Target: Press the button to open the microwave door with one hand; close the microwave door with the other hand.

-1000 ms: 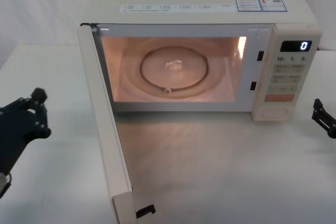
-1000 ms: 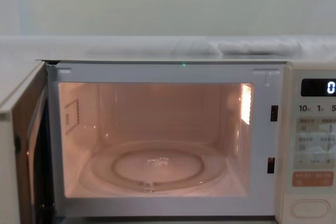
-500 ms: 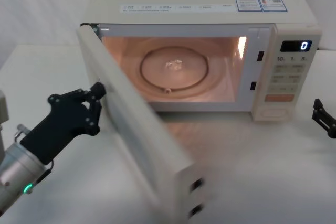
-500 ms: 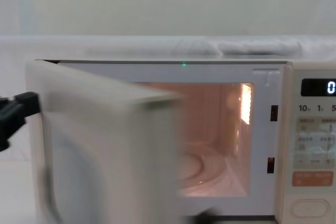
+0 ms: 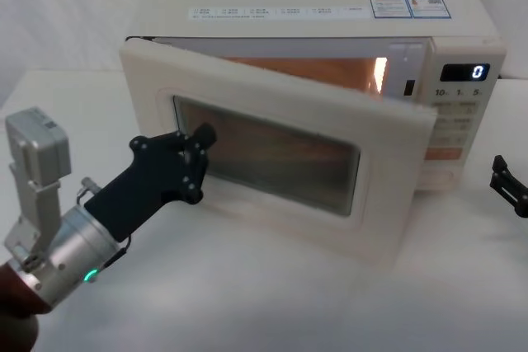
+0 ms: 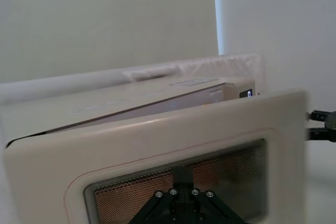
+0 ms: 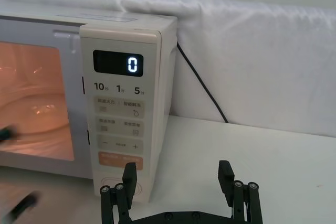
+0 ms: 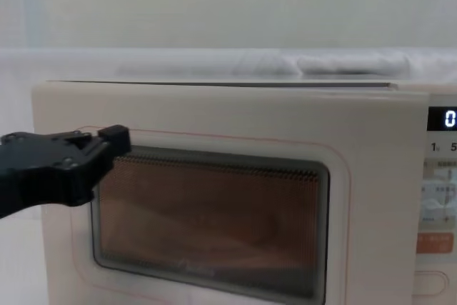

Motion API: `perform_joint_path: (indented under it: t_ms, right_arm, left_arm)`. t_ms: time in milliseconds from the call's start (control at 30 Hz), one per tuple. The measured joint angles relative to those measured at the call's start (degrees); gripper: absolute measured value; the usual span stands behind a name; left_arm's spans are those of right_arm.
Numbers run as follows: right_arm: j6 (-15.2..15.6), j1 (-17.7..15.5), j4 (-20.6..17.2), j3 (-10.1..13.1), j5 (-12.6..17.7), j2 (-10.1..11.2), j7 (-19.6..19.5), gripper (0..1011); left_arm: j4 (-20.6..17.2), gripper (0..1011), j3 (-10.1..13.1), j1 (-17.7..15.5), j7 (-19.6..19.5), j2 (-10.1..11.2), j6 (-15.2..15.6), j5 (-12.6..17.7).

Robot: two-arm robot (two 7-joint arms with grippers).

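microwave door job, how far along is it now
Done: the button press, judging by the unlatched door. In hand: the left gripper pushes against the large cream microwave door with the dark window, which stands partly shut, its free edge off the cabinet and the lit cavity showing above it. Left: latching it. The right gripper hangs open beside the control panel.

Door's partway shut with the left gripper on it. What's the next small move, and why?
Probably push on with the left gripper, swinging the microwave door toward the cabinet. Its tip sits against the door's window near the hinge side, the door is ajar with the lit cavity showing above it, and the right gripper is parked off to the side.
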Motion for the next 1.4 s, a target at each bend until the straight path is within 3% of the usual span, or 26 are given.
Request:
perform_joint_path:
  t_ms: [567,867,1400]
  right_arm:
    - [0.0,0.0,0.0,0.0,0.0,0.0,0.0,1002]
    - [0.0,0.0,0.0,0.0,0.0,0.0,0.0,1002]
    - [0.0,0.0,0.0,0.0,0.0,0.0,0.0,1002]
  left_arm:
    - [8.1,0,8.2,-9.6,-3.3,-1.7,-3.6,-1.1]
    - [10.6,0,11.3,-12.7,-4.4,-2.5,-5.2,-1.8]
    - [16.6,0,17.2,-19.3,-4.1,-6.0,-6.7,-1.3]
